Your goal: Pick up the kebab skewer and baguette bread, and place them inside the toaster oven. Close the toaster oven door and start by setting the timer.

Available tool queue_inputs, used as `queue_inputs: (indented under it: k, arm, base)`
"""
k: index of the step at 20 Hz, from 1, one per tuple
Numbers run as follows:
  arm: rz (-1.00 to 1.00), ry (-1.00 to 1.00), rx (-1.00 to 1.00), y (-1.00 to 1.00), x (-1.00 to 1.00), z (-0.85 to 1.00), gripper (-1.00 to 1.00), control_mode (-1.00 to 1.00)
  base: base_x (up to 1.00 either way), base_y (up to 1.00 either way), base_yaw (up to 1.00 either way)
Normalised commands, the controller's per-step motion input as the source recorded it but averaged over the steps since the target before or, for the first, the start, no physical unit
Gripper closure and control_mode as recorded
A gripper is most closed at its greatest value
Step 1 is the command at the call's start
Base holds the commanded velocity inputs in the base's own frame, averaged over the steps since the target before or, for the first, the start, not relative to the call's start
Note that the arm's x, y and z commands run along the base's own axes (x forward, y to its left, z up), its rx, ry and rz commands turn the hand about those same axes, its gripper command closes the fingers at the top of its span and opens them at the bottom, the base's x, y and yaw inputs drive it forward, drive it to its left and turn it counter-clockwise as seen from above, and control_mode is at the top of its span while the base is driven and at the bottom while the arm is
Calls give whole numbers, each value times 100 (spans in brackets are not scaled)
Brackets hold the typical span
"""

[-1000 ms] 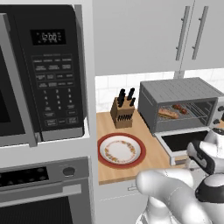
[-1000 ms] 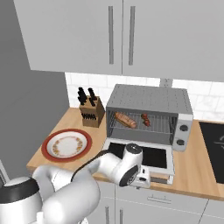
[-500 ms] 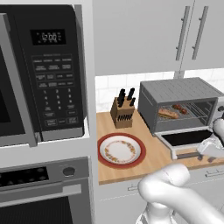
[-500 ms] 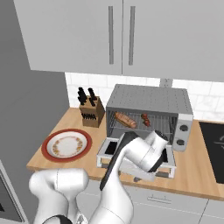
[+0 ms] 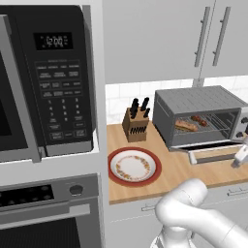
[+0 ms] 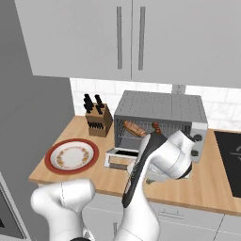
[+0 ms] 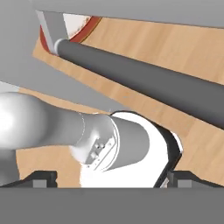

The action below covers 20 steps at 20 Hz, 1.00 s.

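The boxy grey metal toaster oven [image 5: 201,116] stands on the wooden counter [image 5: 179,169] against the tiled wall, and both foods are already on its wire rack: the stubby brown baguette bread [image 5: 186,126] to the left, the kebab skewer with dark red chunks [image 5: 198,119] just beside it. The drop-down toaster oven door [image 5: 213,154], with its bar handle [image 7: 144,81], lay flat open a second ago; now it is tilted partway up, so closing appears to be under way. Over that second the white arm has swung from low in front of the door to its right end, where the two-finger gripper [image 5: 240,156] sits at the door's edge. Its jaws stand wide apart and nothing is held; the hand view shows the dark bar handle just ahead, so the lift looks like a push from below. The timer knobs [image 6: 194,138] remain for afterwards. A red-rimmed round plate [image 5: 134,166] and a wooden knife block [image 5: 135,123] sit well left.
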Motion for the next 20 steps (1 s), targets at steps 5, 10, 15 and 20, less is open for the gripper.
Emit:
queue_inputs:
  k: [5,10,15,20]
  arm:
    - [0,-46,0,41,100,2,-100,-100]
    - [0,-41,0,40,100,1,-100,-100]
    - [0,-16,0,7,98,22,-100,-100]
    - [0,3,0,0,74,50,-100,-100]
  base:
    - [0,0,0]
    - [0,0,0]
    - [0,0,0]
    - [0,0,0]
